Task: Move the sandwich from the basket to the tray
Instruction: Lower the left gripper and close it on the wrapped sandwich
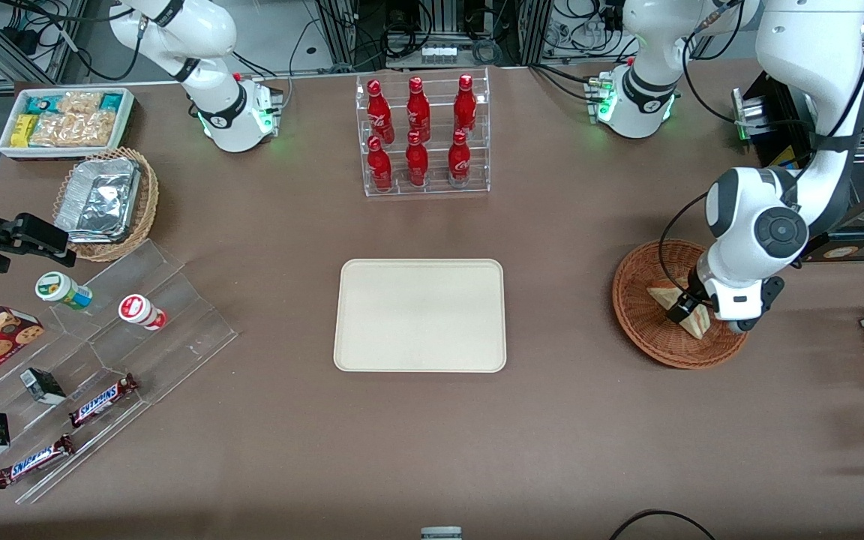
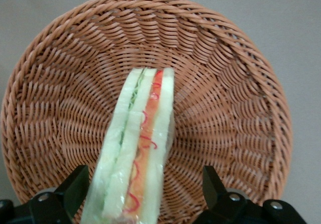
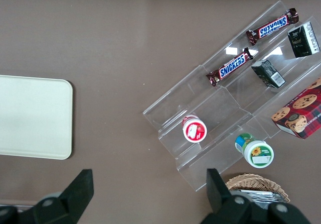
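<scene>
The sandwich (image 2: 143,133) stands on its edge in the reddish-brown wicker basket (image 2: 225,83), its red and green filling facing up. My left gripper (image 2: 145,194) is open and above the sandwich. In the front view the gripper (image 1: 691,313) is above the basket (image 1: 638,315) and covers the middle of the sandwich (image 1: 659,293). The cream tray (image 1: 421,315) lies flat at the table's middle, with nothing on it.
A clear rack of red bottles (image 1: 423,135) stands farther from the front camera than the tray. Toward the parked arm's end are an acrylic stand with snacks (image 1: 102,337), a tan basket of foil containers (image 1: 106,202) and a white snack bin (image 1: 64,120).
</scene>
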